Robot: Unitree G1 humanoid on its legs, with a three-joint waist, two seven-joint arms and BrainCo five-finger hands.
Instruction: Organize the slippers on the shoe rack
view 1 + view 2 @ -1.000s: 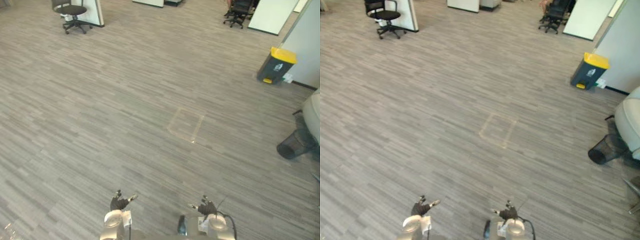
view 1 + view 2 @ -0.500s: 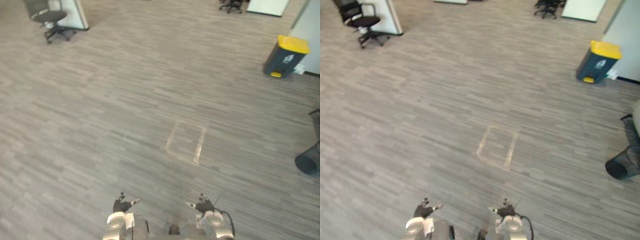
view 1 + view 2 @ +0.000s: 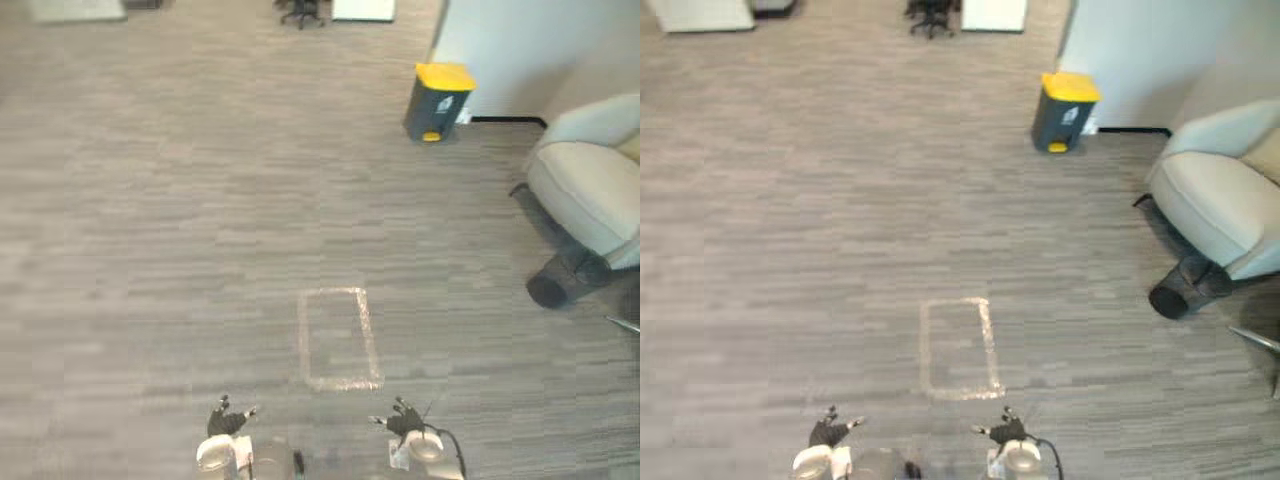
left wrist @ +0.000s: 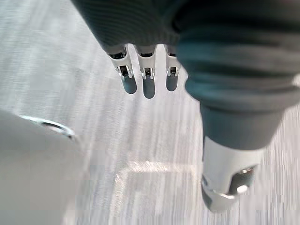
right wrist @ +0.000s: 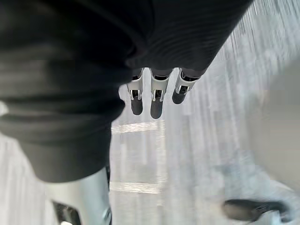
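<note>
Slippers: place cannot be told (neither hand carries one).
Left hand (image 3: 228,419): bottom centre-left, fingers straight, empty.
Right hand (image 3: 403,420): bottom centre-right, same.
Change: camera swung; bin (image 3: 437,101) now upper centre, armchair (image 3: 590,180) right; likely searching.

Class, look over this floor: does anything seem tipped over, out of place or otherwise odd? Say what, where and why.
The dark wastebasket stands upright on the floor, right beside the pale armchair, and only seems to lean because of the steep view. The yellow-lidded bin near the wall stands upright too. Nothing stands out.
</note>
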